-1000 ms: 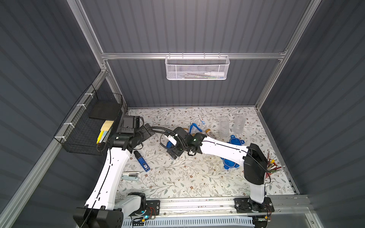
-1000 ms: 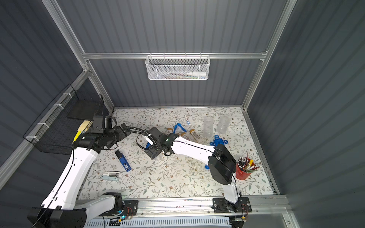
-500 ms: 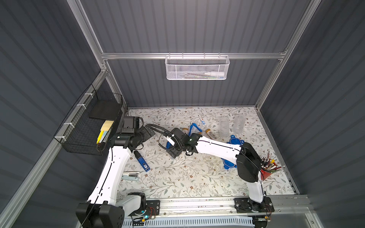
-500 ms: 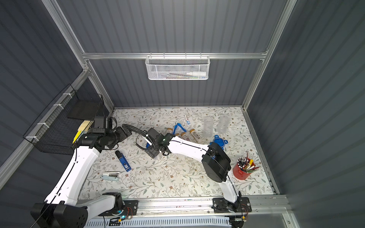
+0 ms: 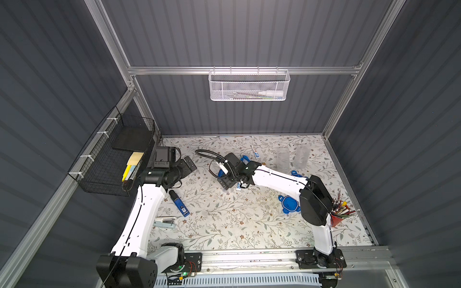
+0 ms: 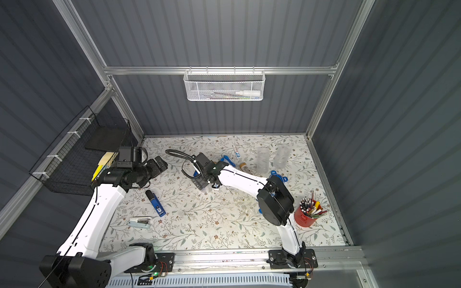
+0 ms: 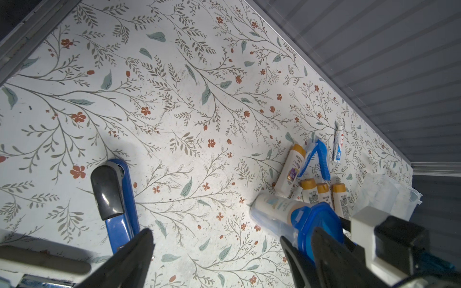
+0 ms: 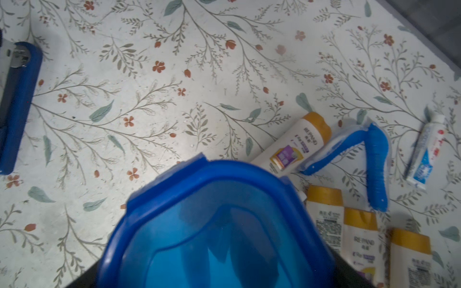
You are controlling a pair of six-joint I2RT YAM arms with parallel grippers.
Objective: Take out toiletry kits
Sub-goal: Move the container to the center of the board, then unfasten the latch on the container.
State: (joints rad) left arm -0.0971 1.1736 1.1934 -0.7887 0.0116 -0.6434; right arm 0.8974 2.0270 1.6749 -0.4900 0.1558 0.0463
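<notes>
The right gripper (image 5: 233,184) has narrowed and now clasps the lidded jar (image 7: 274,217); a cream bottle (image 7: 270,204) is inside, so that kit is not yet out; the left gripper (image 7: 215,237) is released and empty; two open jars (image 5: 283,159) stand empty; loose bottles (image 8: 296,142), toothbrush (image 8: 376,162) and toothpaste tube (image 8: 426,149) lie on the table (image 5: 224,224).

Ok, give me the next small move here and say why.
Probably bring the open, empty left tool across to clasp the clear body of the jar standing upright. Its blue lid is still on with a bottle inside, the right tool sits at that lid, and nothing holds the other end.
</notes>
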